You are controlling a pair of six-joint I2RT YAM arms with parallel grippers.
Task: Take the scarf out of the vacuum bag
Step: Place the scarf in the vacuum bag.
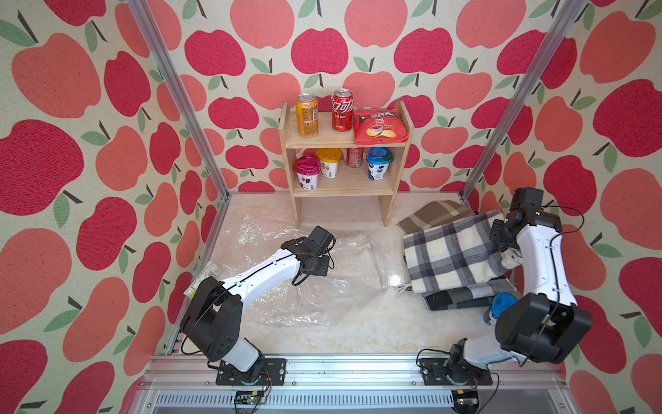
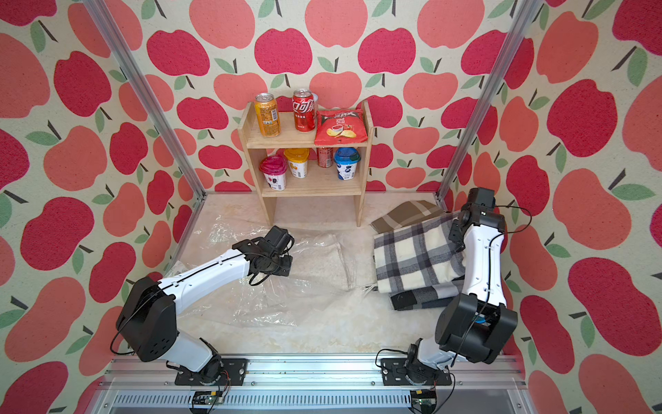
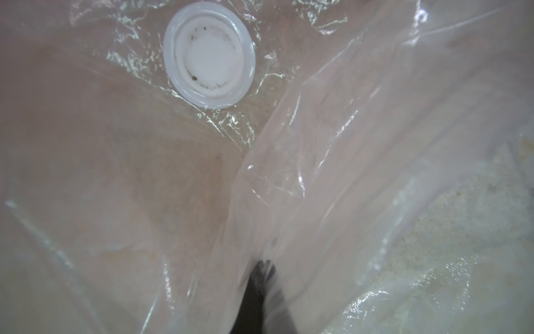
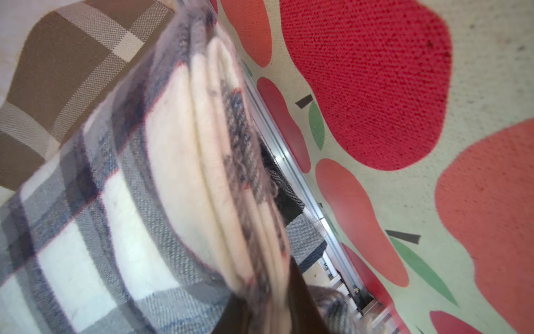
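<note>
Left end effector (image 3: 261, 277) clenched on vacuum bag (image 1: 272, 294) fold. Whether right end effector (image 4: 274, 315) is open cannot be told; scarf (image 1: 455, 258) edge could be snagged and dragged if withdrawn before full release.

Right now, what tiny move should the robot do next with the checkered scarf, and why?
Probably the right gripper should let go of the scarf and lift away. The scarf lies wholly outside the vacuum bag, on other folded cloths, and the left gripper pinches only empty plastic. Whether the right jaws are open cannot be told.
</note>
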